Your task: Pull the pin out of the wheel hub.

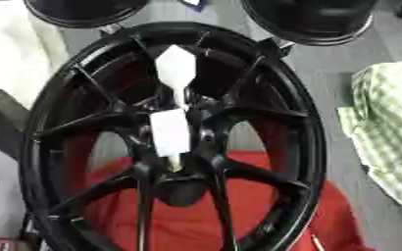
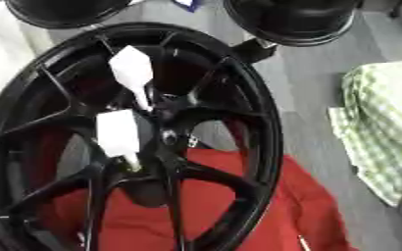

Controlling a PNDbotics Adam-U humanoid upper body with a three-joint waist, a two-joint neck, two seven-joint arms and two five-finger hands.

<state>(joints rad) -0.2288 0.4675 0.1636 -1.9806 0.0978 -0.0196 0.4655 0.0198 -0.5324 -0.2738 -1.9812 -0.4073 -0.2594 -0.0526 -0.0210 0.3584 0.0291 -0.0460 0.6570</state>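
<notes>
A large black wheel [image 1: 174,137] with thin spokes fills most of both views, seen from above and lying flat, its lower rim cut off by the bottom edge. At its centre sits the wheel hub [image 1: 191,110], dark and hard to make out in detail. Two white pieces show against the hub: an upper one with a pointed top [image 1: 175,66] that narrows to a stem running down toward the hub, and a lower rectangular one [image 1: 170,132] with a pale tip beneath it. Which of these is the pin cannot be told, and whether either is seated in the hub is unclear.

A red cloth [image 1: 187,211] lies behind the lower spokes. A green and white checked cloth [image 2: 385,127] lies well to the right on the grey floor [image 2: 303,93]. Two more black round objects [image 1: 312,19] are cut off at the top edge.

Neither robot hand appears in either view, so their state cannot be seen.
</notes>
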